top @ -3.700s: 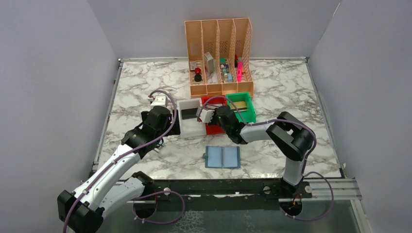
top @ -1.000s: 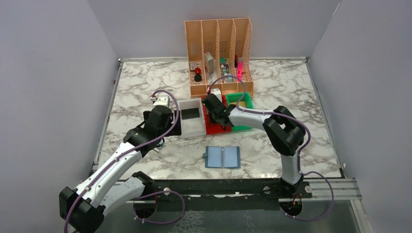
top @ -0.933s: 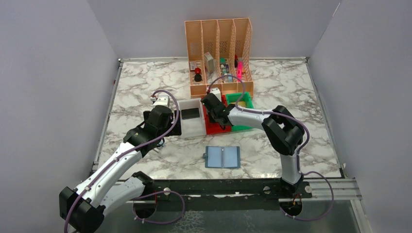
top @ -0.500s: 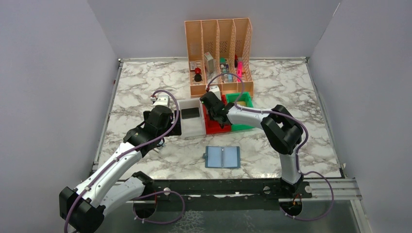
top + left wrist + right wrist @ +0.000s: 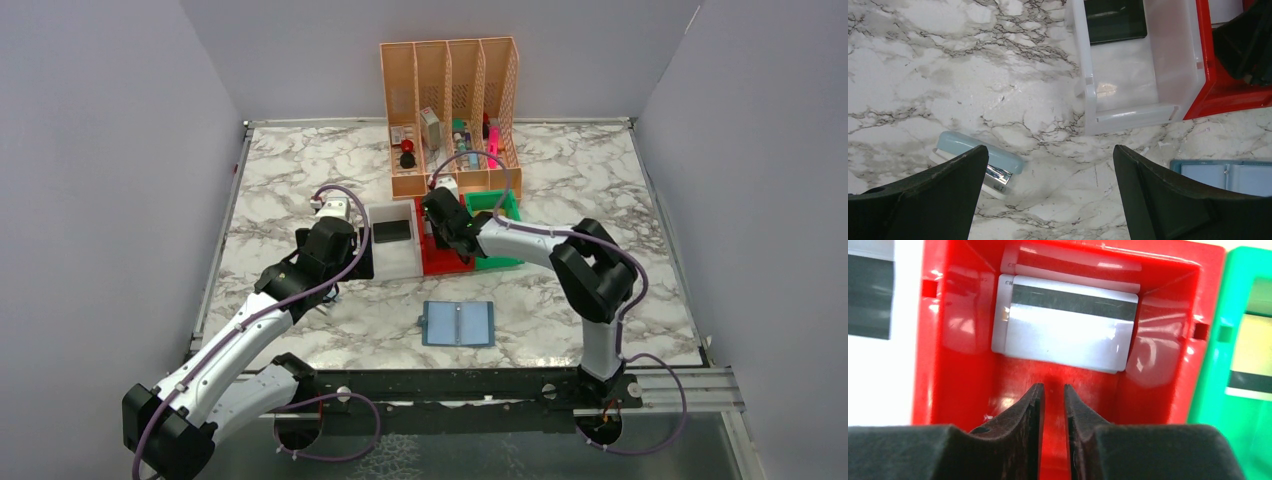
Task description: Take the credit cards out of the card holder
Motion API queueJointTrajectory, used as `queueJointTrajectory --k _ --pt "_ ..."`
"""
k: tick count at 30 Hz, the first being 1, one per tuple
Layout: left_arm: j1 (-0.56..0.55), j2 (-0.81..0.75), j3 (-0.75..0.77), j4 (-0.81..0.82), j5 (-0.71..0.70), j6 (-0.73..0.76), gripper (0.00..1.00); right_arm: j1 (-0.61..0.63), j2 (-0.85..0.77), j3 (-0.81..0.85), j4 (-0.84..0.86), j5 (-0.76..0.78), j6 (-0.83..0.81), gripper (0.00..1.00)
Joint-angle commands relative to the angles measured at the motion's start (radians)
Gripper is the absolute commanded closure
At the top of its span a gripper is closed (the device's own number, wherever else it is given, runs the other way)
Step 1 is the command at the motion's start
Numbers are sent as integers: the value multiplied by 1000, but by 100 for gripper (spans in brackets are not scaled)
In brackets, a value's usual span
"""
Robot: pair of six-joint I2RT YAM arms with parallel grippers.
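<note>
The teal card holder lies open and flat on the marble near the front; its corner shows in the left wrist view. A silvery-grey credit card with a dark stripe lies flat at the far end of the red bin. My right gripper hangs inside that bin, just short of the card, jaws a narrow gap apart with nothing between them. From above, the right gripper sits over the red bin. A yellowish card lies in the green bin. My left gripper stands wide open over bare marble.
A white bin holding a dark card stands left of the red one, a green bin right of it. A peach mesh organizer rises behind them. A light-blue stapler lies by my left finger.
My right gripper has shifted a little over the red bin and its jaws have parted slightly. The left arm and the card holder have not moved.
</note>
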Motion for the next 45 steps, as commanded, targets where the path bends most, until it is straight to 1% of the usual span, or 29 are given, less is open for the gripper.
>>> queueJointTrajectory --k 1,4,8,11,13,15,18,22,27,30,34,38,45 --pt "6 3 -3 17 22 11 1 -4 -141 -55 45 -87 2 72" --pt "6 1 -3 16 22 11 1 -4 -218 -102 65 -153 -3 68" --pt "7 0 -2 16 30 14 1 -4 -313 -165 50 -250 8 67" --pt "6 -4 1 26 59 25 1 -4 -410 -268 76 -296 49 64" --pt "6 -11 0 28 63 29 1 -3 -473 -350 103 -322 78 60" --pt "6 -17 0 28 62 29 1 -2 -534 -428 118 -336 121 52" --pt "6 -21 -1 27 49 28 1 12 -610 -532 121 -337 170 43" --pt "6 -23 -1 27 34 27 1 54 -679 -614 99 -313 218 42" --pt "6 -33 -1 25 14 25 1 186 -684 -632 33 -165 281 42" --pt "6 -45 -3 26 0 21 1 264 -654 -607 -19 -61 331 42" --pt "6 -61 -6 26 -10 17 1 361 -606 -566 -63 32 384 43" --pt "6 -71 -6 26 -16 16 1 427 -537 -515 -97 82 420 42" --pt "6 -80 -7 26 -24 14 1 478 -443 -451 -122 111 449 39"
